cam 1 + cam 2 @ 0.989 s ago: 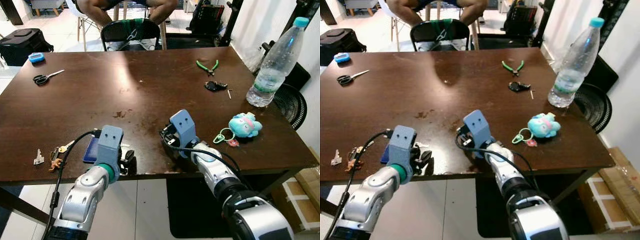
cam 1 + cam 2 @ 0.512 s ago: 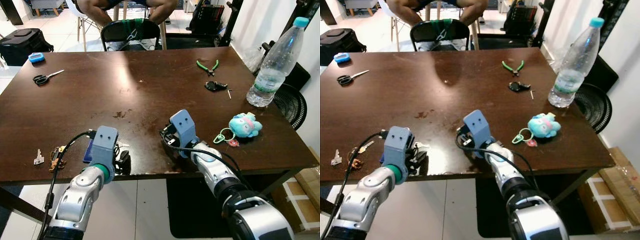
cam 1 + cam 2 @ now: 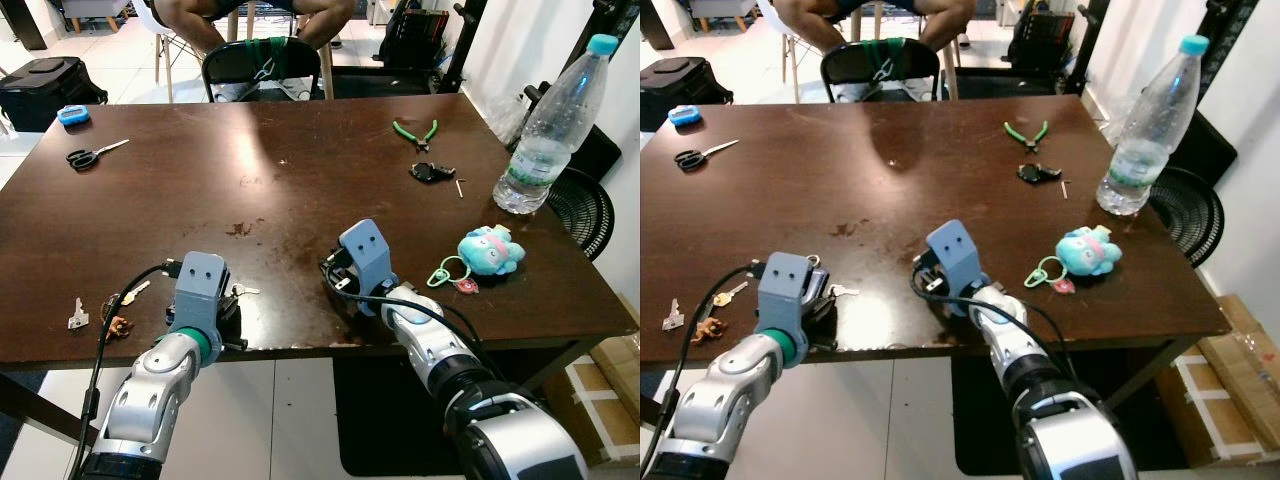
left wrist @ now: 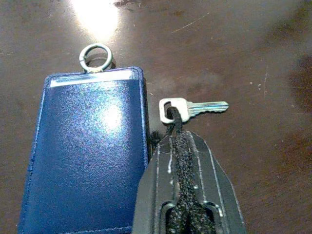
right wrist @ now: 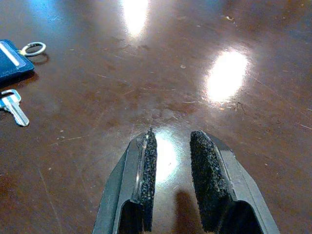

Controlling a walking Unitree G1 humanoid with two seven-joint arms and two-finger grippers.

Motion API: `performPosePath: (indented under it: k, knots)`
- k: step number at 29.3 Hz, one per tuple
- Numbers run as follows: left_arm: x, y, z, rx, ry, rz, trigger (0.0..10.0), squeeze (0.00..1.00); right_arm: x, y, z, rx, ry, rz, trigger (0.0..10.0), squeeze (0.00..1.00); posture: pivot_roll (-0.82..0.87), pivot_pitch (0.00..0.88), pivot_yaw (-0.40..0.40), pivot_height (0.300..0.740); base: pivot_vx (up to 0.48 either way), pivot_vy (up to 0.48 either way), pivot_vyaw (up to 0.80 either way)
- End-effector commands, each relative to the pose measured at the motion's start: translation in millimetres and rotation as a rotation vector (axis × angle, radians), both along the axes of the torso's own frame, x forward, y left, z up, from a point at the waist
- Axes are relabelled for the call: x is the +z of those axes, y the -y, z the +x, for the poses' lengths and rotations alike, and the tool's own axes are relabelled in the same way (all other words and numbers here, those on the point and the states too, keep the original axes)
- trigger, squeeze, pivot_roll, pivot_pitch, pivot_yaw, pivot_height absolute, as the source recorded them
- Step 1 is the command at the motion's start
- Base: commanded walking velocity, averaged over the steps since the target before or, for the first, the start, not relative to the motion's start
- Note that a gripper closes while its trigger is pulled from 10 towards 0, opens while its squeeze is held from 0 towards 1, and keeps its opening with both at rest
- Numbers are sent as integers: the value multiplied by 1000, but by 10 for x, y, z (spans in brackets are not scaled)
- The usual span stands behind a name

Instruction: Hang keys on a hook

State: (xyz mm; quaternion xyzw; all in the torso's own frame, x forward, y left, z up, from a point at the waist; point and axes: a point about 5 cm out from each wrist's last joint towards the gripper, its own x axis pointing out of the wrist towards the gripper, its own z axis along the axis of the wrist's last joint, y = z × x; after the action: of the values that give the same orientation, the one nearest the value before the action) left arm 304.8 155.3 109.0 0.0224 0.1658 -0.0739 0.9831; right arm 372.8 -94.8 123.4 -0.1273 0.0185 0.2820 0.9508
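Silver arms, blue-grey wrist housings, black cables, black foam-padded jaws.

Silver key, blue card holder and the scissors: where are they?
Silver key (image 4: 192, 107), left wrist view, on its blade.
Blue card holder (image 4: 87, 151), left wrist view, middle of its face.
Scissors (image 3: 84, 156), left eye view, on the handles.

On the tabletop: one pair of scissors, one small blue object near them, one pair of green-handled pliers, one black key fob, one water bottle, one blue plush toy, one blue card holder, one silver key beside it, and a cluster of keys too small to count. Two end effectors: left end effector, right end effector.
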Motion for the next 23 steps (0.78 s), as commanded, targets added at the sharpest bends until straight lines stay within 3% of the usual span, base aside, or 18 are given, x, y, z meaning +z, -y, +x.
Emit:
performPosePath:
  k: [1,8,9,10,11,12,13,15,20,22,23]
  knots:
    - [-87,-51,-30,21,-30,4,0,0,-31,-7,-12,3,-10,3,10000,0,14,69,87,740,0,0,0]
    - [-48,-55,-29,29,-9,-2,0,0,-35,-7,-14,4,-10,2,10000,0,14,69,86,740,0,0,0]
    - [141,-54,-21,45,93,-7,0,0,-34,-5,-15,4,-9,4,10000,0,12,71,87,740,0,0,0]
    - [361,-59,-29,64,216,2,2471,0,-30,-2,-15,2,-6,10,10000,0,12,71,87,740,0,0,0]
    - [361,-59,-29,64,216,2,2471,0,-30,-2,-15,2,-6,10,10000,0,12,71,87,740,0,0,0]
    - [640,-71,-62,100,365,26,10000,0,-17,3,-14,1,1,26,10000,0,16,70,84,740,0,0,0]
    - [937,-69,-137,129,515,48,10000,0,13,3,-10,-1,14,54,10000,0,19,70,82,740,0,0,0]
    - [1233,-46,-255,143,658,64,10000,0,57,8,-3,-5,34,90,10000,0,22,69,78,740,0,0,0]
    - [1288,-32,-285,137,682,63,10000,0,69,11,-1,-6,40,98,10000,0,22,69,78,740,0,0,0]
    - [1524,145,-350,64,759,26,10000,0,162,45,15,-35,88,151,10000,0,20,67,68,740,0,0,0]
    - [1524,145,-350,64,759,26,10000,0,162,45,15,-35,88,151,10000,0,20,67,68,740,0,0,0]
